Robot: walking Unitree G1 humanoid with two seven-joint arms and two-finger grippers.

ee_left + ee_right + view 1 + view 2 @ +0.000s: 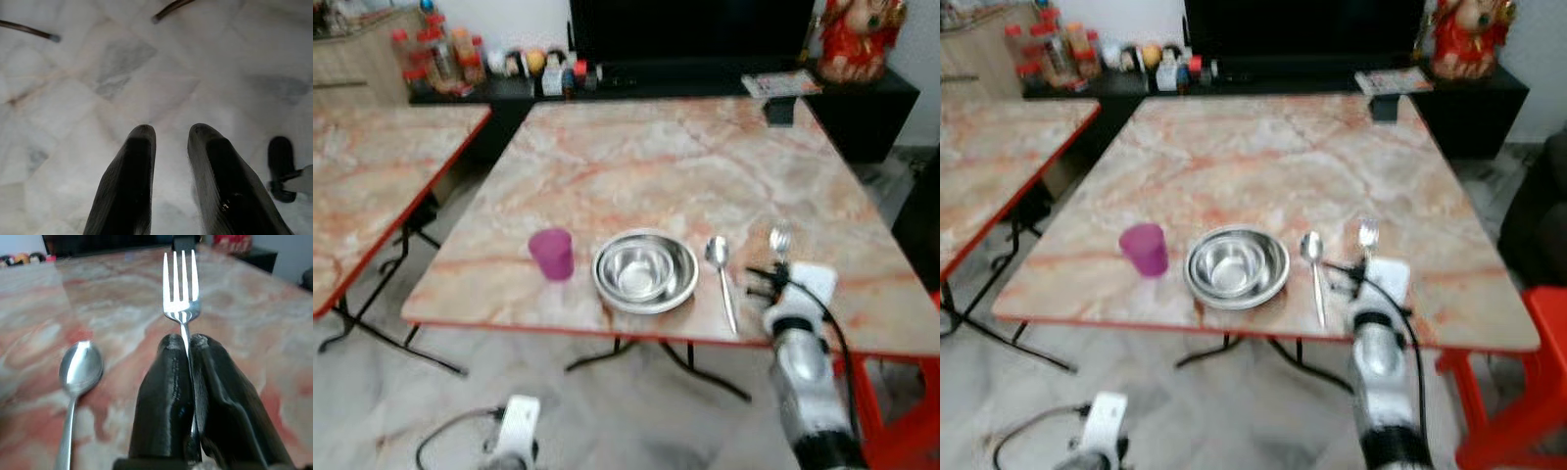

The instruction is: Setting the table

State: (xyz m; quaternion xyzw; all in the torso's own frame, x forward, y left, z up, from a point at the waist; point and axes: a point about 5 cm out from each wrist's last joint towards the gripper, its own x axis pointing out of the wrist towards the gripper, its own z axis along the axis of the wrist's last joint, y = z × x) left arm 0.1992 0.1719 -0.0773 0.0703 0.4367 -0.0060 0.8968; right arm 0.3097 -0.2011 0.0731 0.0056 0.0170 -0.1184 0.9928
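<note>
On the marble table (685,166) near its front edge stand a pink cup (551,254), a steel bowl (645,271) and a spoon (721,278) in a row. My right gripper (186,345) is shut on a silver fork (181,289), tines pointing away, held just above the table to the right of the spoon (78,382). The fork's head (780,238) shows beyond my right wrist. My left gripper (171,134) hangs low over the floor with its fingers slightly apart and nothing between them.
A second marble table (372,176) stands to the left. A black cabinet (705,69) with bottles and a red figurine (857,34) lies behind. A red stool (1518,392) is at the table's right front corner.
</note>
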